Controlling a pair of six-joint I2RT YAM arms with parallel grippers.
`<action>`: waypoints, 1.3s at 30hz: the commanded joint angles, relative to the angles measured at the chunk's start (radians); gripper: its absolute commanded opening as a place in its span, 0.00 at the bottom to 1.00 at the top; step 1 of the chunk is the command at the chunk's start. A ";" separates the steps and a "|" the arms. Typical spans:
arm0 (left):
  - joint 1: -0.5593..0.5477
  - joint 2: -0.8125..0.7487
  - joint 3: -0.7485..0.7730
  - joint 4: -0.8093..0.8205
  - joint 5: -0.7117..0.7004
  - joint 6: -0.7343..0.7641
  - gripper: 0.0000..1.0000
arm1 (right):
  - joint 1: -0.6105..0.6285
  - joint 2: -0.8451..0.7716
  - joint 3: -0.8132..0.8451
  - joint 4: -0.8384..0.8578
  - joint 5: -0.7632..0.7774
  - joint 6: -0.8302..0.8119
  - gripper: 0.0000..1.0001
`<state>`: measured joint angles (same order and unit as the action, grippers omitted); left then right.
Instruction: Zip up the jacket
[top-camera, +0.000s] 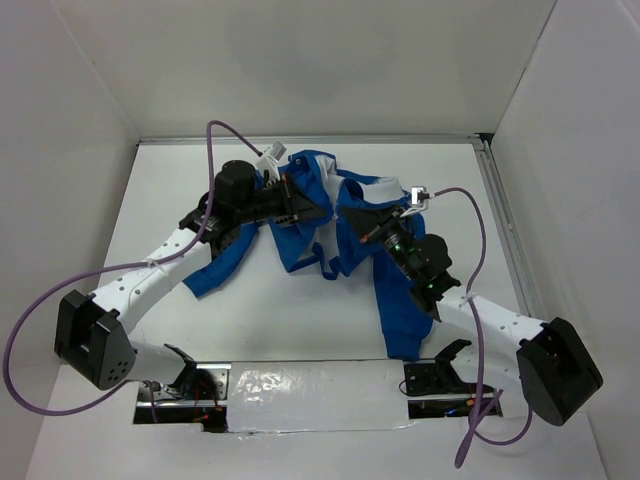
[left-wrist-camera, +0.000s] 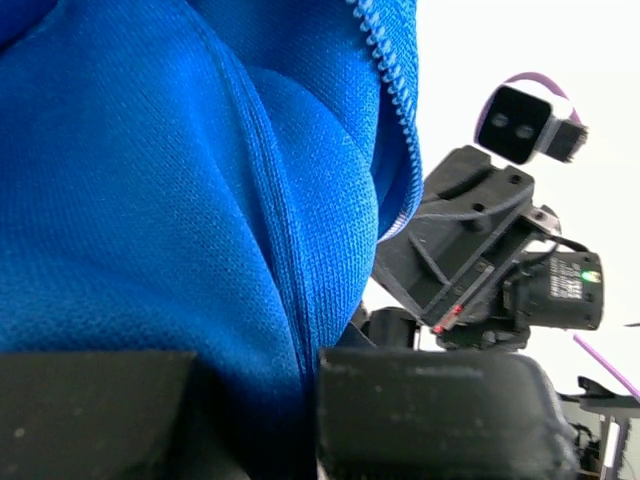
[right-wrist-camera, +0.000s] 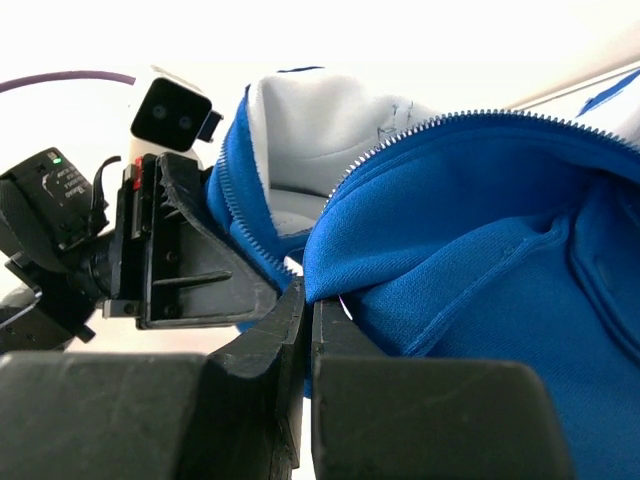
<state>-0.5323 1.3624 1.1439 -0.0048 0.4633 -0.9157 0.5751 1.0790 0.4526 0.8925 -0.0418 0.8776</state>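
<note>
Bright, even overhead light; blown-out white wrist-view backgrounds, blurred foregrounds.

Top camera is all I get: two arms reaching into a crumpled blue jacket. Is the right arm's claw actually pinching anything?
Observer: Yes. The right wrist camera shows the right gripper shut on an edge of the jacket, just below the zipper teeth.
Operator: And the left claw?
Observer: Its own camera shows a thick fold of blue cloth squeezed between the fingers of the left gripper.
Operator: Is the zipper joined anywhere near them?
Observer: Not there. In the right wrist view two rows of teeth stand apart, with white lining showing between them.
</note>
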 joint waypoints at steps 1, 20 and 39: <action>-0.003 -0.043 -0.003 0.094 0.064 -0.031 0.00 | -0.001 0.027 0.018 0.170 -0.006 0.055 0.00; -0.006 -0.037 -0.024 0.060 0.032 -0.121 0.00 | 0.019 -0.017 -0.058 0.215 0.039 0.066 0.00; -0.026 -0.005 -0.036 0.094 0.121 -0.204 0.00 | 0.025 -0.122 -0.075 0.110 0.097 0.017 0.00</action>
<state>-0.5507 1.3613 1.0836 0.0299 0.5491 -1.1107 0.5915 1.0069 0.3351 1.0298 0.0311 0.9241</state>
